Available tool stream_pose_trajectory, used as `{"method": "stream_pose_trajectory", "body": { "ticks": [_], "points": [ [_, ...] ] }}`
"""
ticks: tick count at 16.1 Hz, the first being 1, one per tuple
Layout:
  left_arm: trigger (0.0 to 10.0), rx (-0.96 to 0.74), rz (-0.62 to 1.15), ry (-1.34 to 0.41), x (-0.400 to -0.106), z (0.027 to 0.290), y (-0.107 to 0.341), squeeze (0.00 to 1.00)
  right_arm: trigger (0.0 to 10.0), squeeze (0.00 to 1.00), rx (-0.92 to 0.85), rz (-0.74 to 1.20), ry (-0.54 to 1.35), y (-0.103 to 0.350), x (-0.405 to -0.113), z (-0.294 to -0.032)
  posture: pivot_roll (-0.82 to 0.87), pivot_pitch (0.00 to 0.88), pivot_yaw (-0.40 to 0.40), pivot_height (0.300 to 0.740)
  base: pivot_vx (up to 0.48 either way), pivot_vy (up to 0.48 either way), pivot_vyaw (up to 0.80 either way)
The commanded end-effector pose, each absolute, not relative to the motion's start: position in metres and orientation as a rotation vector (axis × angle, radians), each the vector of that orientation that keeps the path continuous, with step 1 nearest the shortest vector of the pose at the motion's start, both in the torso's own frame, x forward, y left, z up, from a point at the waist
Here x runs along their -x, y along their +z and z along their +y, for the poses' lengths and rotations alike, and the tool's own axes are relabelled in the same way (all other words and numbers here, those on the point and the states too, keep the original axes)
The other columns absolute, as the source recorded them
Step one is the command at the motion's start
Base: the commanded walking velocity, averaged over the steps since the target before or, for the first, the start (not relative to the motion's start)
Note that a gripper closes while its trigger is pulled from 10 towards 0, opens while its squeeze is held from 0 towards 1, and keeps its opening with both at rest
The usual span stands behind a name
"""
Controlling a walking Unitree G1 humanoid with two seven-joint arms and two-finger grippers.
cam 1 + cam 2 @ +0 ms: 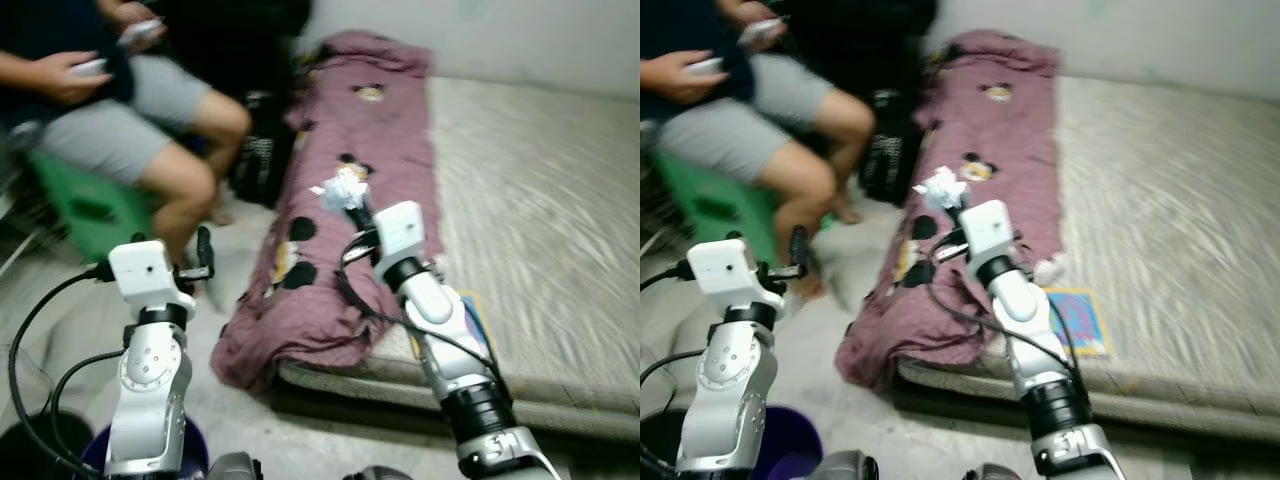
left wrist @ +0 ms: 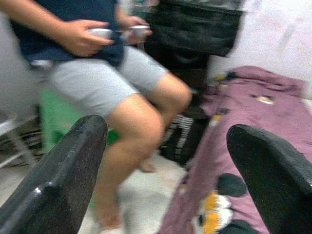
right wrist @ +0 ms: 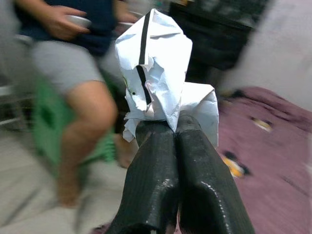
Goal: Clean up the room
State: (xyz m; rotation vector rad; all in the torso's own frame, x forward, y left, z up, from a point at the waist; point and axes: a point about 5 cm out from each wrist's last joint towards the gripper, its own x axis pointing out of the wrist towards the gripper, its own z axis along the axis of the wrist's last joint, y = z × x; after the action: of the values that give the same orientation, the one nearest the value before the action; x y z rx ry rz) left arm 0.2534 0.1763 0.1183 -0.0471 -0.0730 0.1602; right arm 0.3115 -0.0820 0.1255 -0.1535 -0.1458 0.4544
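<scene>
- Pale floor [image 1: 240, 240] runs along the left of one mattress [image 1: 540, 220], which lies under a light wall.
- One person [image 1: 130, 110] sits at far left on a green seat [image 1: 85, 205]; the head is cut off by the frame, and each hand holds a small pale object too blurred to identify.
- One left gripper [image 2: 168, 161] hangs over the floor near the person's leg, its two fingers spread wide with nothing between them.
- One dark round bin [image 1: 30, 450] sits at the bottom left corner, mostly cut off.
- One purple blanket [image 1: 350, 160] with dark cartoon patches lies along the mattress's left edge.
- One crumpled white paper [image 3: 161, 73] is pinched in the right gripper [image 3: 175, 129], fingers pressed together on it, held above the blanket.
</scene>
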Motion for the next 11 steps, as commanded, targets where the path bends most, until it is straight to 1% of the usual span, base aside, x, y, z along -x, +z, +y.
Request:
{"method": "stream_pose_trajectory", "body": {
  "ticks": [1,3,5,11],
  "points": [
    [10.0,0.044,-0.078,0.158,-0.2520,0.1756,0.1197,0.00,10.0,0.00,0.177,-0.161,0.468,0.1244,-0.3068,-0.0797,-0.02,0.000,-0.020,0.740,0.000,0.000,0.80],
    [10.0,0.039,-0.078,0.155,-0.2519,0.1752,0.1198,0.00,10.0,0.00,0.190,-0.159,0.479,0.1220,-0.3051,-0.0779,-0.01,0.000,-0.020,0.740,0.000,0.000,0.80],
    [10.0,0.035,-0.081,0.155,-0.2517,0.1753,0.1201,0.00,10.0,0.00,0.151,-0.135,0.462,0.1198,-0.3078,-0.0804,-0.01,0.000,-0.019,0.740,0.000,0.000,0.80],
    [10.0,0.025,-0.090,0.170,-0.2514,0.1785,0.1210,0.00,10.0,0.00,0.153,-0.157,0.471,0.1228,-0.3079,-0.0783,-0.02,0.002,-0.013,0.740,0.000,0.000,0.80]
  ]
}}
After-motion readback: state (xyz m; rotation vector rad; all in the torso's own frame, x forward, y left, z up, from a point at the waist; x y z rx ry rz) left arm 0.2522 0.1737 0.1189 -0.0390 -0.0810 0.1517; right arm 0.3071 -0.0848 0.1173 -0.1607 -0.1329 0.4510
